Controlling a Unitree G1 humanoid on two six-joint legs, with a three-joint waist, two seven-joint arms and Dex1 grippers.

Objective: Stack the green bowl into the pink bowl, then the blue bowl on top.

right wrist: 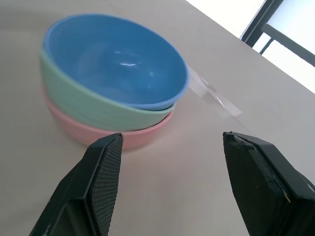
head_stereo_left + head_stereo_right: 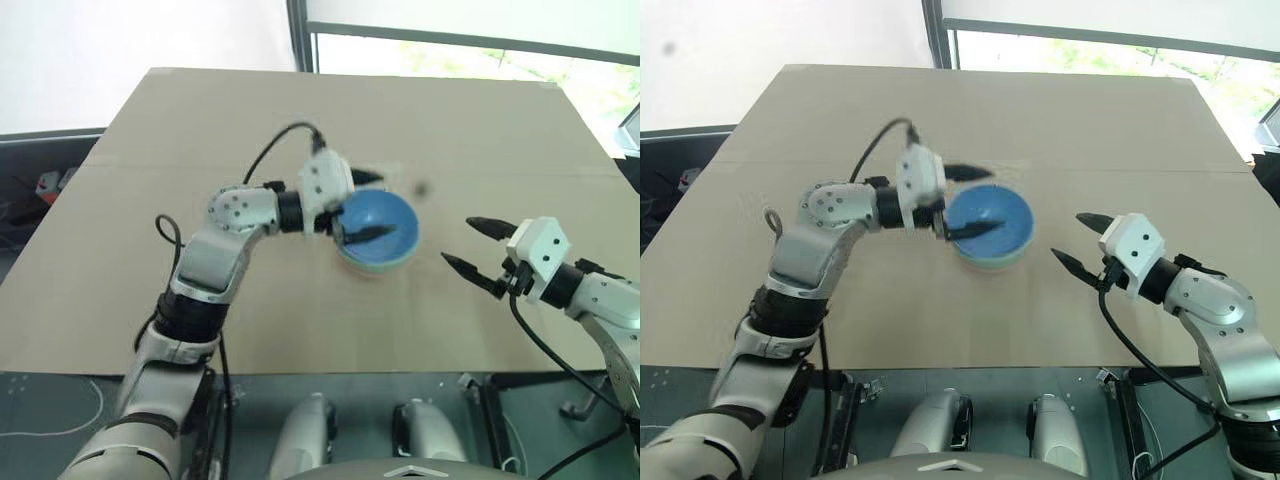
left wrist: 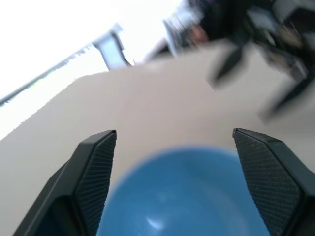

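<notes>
The three bowls sit nested on the tan table. The pink bowl [image 1: 98, 133] is at the bottom, the green bowl [image 1: 78, 96] sits inside it, and the blue bowl [image 1: 118, 59] lies on top, a little tilted. My left gripper [image 2: 368, 205] hovers open at the stack's left side, pointing right. One of its fingers is behind the blue bowl [image 2: 390, 222] and the other is over its inside. Nothing is gripped. To the right of the stack, my right gripper [image 2: 458, 240] stands open and empty, pointing at the bowls.
The tan tabletop [image 2: 200, 120] stretches wide around the stack. Its front edge runs just below my arms. A strip of clear tape [image 1: 211, 93] lies flat on the table beside the bowls. A window frame [image 2: 298, 35] stands beyond the far edge.
</notes>
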